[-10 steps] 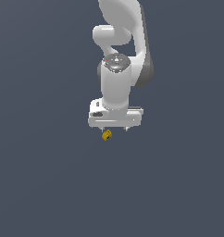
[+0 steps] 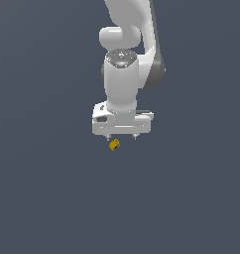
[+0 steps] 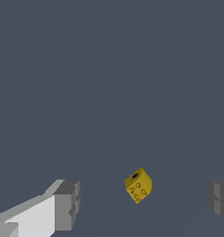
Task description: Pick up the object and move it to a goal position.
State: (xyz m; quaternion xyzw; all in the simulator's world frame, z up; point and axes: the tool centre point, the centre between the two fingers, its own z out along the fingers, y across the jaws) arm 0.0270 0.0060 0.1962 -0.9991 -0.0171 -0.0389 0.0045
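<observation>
looks like the approach step: the tool [image 2: 122, 137] hangs with jaws spread wide, nothing gripped. the yellow object [image 3: 138, 185] sits between the fingers [image 3: 67, 205], touching neither. next move: probably lower, centre and squeeze.

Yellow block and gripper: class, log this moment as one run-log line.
gripper: open | yellow block: between fingers, untouched | grasp: not yet made

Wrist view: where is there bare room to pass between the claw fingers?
The open claw has bare gaps on both sides of the yellow block, between it and each finger. Beyond the block, only plain grey surface shows.
</observation>
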